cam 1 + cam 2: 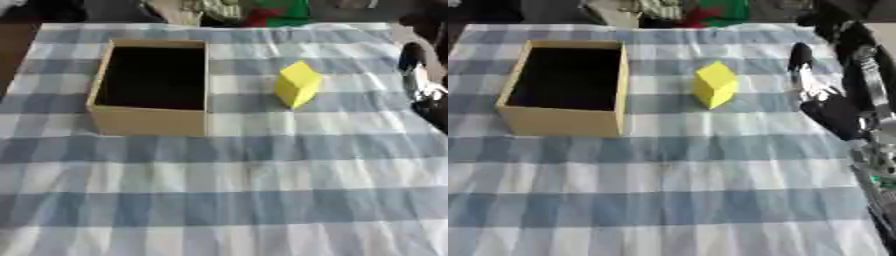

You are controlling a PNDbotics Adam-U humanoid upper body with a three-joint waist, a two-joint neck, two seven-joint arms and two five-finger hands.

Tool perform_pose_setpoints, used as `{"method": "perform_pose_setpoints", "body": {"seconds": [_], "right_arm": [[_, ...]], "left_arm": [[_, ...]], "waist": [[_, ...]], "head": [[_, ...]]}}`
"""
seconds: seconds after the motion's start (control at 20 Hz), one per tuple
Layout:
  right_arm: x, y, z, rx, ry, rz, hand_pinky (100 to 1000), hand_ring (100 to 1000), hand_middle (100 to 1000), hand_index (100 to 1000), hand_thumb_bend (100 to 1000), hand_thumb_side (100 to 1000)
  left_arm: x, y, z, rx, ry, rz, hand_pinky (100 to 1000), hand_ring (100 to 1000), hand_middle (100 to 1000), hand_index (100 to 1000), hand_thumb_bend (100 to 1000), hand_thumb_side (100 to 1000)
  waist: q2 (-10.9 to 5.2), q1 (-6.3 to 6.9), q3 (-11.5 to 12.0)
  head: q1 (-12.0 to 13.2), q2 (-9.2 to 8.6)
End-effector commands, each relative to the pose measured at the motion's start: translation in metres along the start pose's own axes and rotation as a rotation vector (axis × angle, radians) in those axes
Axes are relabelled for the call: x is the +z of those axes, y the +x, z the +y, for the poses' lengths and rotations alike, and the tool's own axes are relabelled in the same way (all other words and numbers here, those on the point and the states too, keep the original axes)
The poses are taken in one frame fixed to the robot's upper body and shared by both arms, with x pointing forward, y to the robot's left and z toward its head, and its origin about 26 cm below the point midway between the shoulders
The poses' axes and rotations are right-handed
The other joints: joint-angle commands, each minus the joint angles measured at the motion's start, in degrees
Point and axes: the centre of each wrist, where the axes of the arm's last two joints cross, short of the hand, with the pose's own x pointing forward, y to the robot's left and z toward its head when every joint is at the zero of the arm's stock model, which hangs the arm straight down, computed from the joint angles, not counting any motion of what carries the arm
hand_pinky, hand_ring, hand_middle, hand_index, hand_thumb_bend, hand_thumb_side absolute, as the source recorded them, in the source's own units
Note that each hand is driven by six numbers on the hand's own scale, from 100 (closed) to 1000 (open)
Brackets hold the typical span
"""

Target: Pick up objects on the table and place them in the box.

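1. Left eye view: a tan cardboard box [150, 87] sits in the upper left of the frame, open at the top, its inside dark. A yellow block [297, 84] stands right of centre in the upper half, well apart from the box, on the blue-and-white checked cloth [227, 190] that covers the table. Only a dark-and-silver piece of the right arm shows at the right edge, upper half.

2. Right eye view: the right hand [829, 107] comes in along the right edge, above the cloth and right of the yellow block, not touching it. Its dark fingers [800, 57] point toward the top of the frame and hold nothing; whether they are straight or curled I cannot tell. The left hand shows nowhere.
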Motion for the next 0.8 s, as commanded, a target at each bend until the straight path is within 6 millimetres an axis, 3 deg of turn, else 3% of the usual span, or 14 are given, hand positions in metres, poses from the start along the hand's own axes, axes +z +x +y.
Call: {"method": "perform_pose_setpoints", "body": {"seconds": [0.05,0.4,0.8], "right_arm": [[-0.005,0.005,-0.007,0.023,-0.003,-0.028,941,915,762,939,100,539],[-0.009,0.007,-0.011,0.048,0.017,-0.039,934,915,767,938,100,523],[-0.051,0.031,-0.038,0.204,0.131,-0.071,918,921,794,938,100,483]], "left_arm": [[-0.005,0.006,0.002,0.002,0.003,-0.028,908,587,611,761,222,428],[-0.004,0.006,0.002,0.003,0.0,-0.027,908,588,610,761,221,428],[-0.004,0.006,0.001,0.005,-0.016,-0.023,908,588,609,761,219,427]], "waist": [[-1.22,-0.06,0.0],[-1.22,-0.11,0.13],[-1.53,-0.25,0.65]], "head": [[-0.58,0.35],[0.1,0.0],[0.7,0.33]]}}
